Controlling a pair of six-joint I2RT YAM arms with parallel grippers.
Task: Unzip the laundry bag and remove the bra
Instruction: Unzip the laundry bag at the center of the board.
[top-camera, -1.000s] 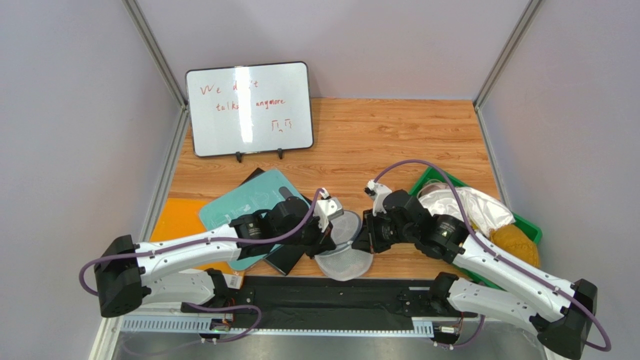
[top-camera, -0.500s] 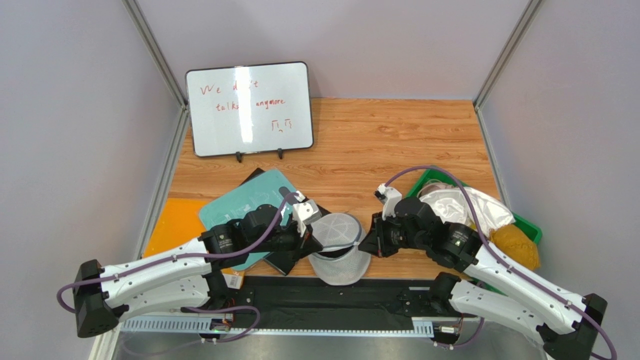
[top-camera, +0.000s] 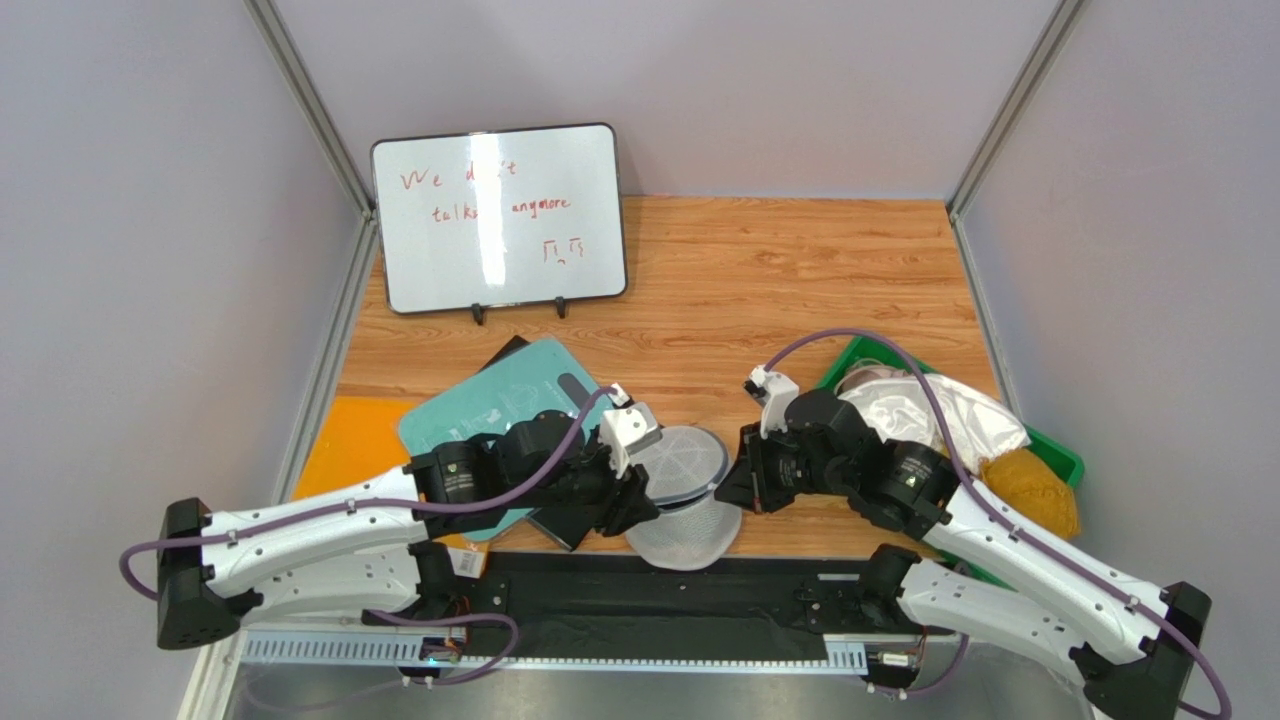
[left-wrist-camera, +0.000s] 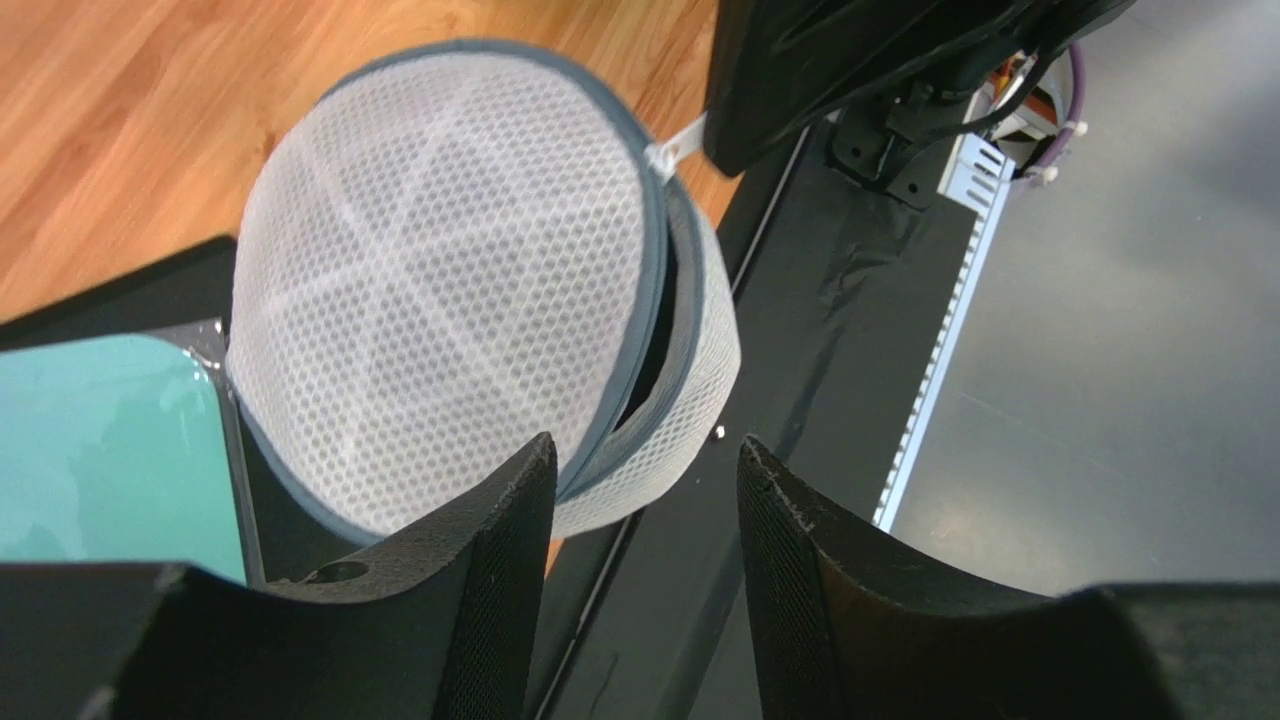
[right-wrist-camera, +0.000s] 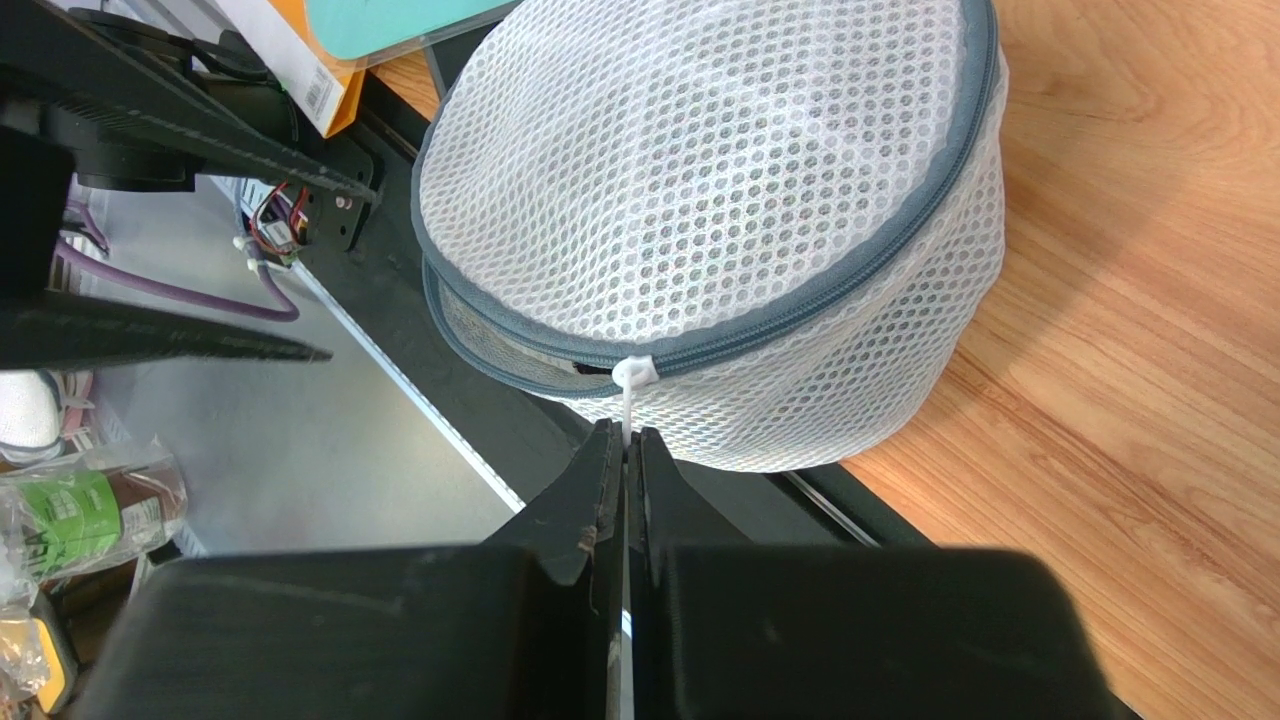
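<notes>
Leftward of the bag, the left arm has pushed forward again since half a second ago, bringing its claw back up to the pouch; the right arm has hardly shifted.

Nearest, the laundry bag (top-camera: 688, 492) sits at the counter's near edge, partly over the black strip (top-camera: 676, 600) that runs between the arm bases. The right claw (right-wrist-camera: 624, 443) is pressed together on the white zip pull (right-wrist-camera: 628, 375), which lies straight ahead of its tips. The grey-blue zip runs crosswise to that claw, curving round the rim, so I judge the pull must be drawn sideways along the curve, not straight back. A dark slit already shows where the lid has parted from the wall.

On the opposite side, the left claw (left-wrist-camera: 643, 465) is spread, with the bag's lower wall just in front of the gap and clamped by neither finger. It looks placed to steady the pouch, though it holds nothing.

Farther off lie a teal board (top-camera: 511, 398), a green bin (top-camera: 845, 365) with a white cloth (top-camera: 932, 413), and a whiteboard (top-camera: 499, 215) at the back.

No bra is visible: the mesh shows only a greyish shade, and the slit is dark. How far round the zip is open cannot be followed, though from above both claws' tips show beside the bag.
</notes>
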